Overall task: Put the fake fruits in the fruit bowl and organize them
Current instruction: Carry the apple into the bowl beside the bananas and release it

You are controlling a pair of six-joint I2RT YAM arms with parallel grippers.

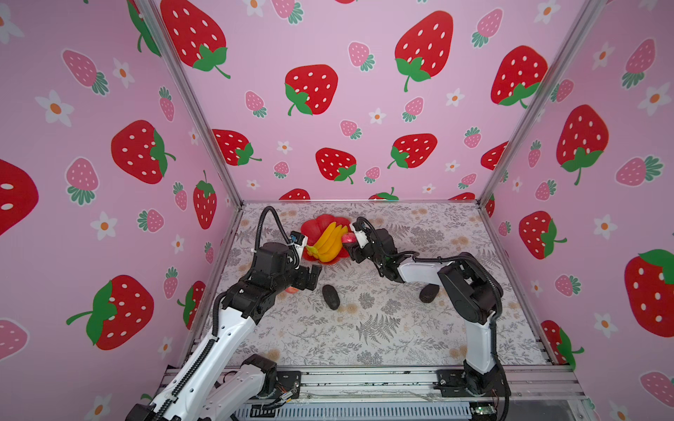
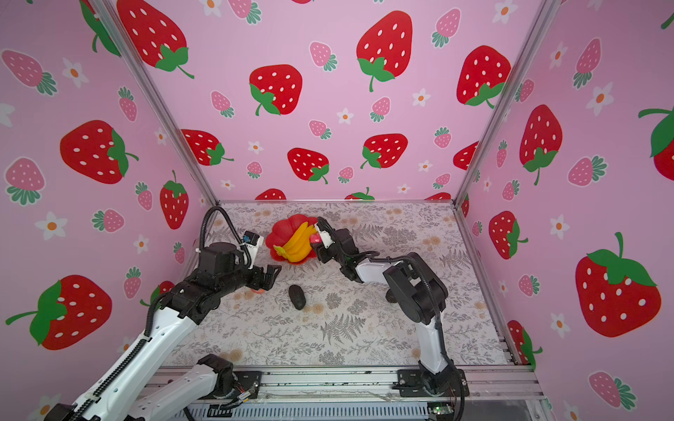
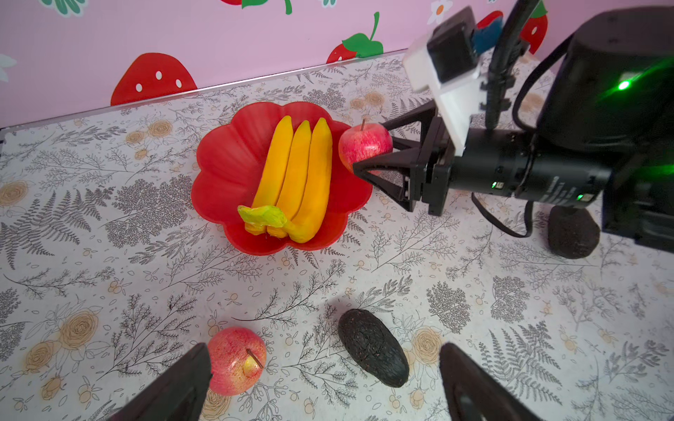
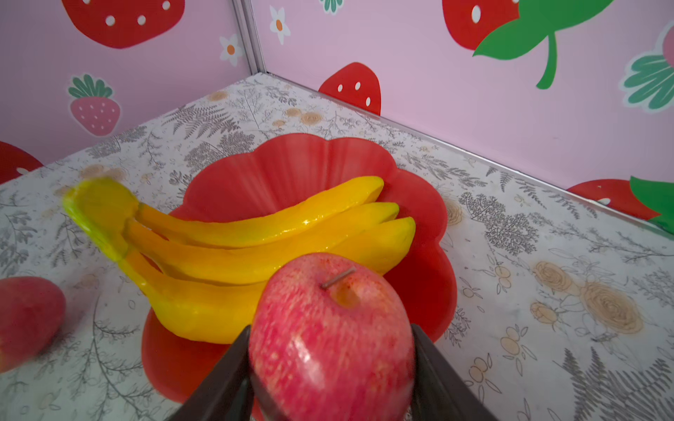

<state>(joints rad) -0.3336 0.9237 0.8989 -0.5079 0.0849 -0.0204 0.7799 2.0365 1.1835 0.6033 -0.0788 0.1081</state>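
Holding a small, shiny red-pink apple [image 4: 330, 339] with a thin brown stalk, the right jaws stand about half open, one pressed on each side of its round middle. The apple hangs by the edge of the shallow, glossy red bowl [image 3: 226, 164] shaped like a flower. It is just beside the tips of the yellow plastic banana bunch [image 3: 295, 175] that lies across the bowl. I cannot tell if the apple touches the rim. The left jaws are spread wide with nothing in them, high over the flowery grey-and-white counter [image 3: 474, 284]. Between them in the left wrist view sit a second apple [image 3: 235, 361], lying on its side right next to one jaw, and a dark brown-black bumpy fruit [image 3: 372, 348] shaped like an egg. Another dark bumpy fruit [image 3: 572, 233] sits on the counter by the right arm, well apart from the bowl. So the bunch is in, one apple is almost in, and three fruits wait. The apples look light, hard and smooth, so they may slip or roll. Grab them across the fat middle, not by the stalk. The dark fruits look rough, so they should slip less; take them across the short way. The bananas fill the middle of the bowl, so the free room is at the sides. Let the apple go low, or it may roll off the rim.
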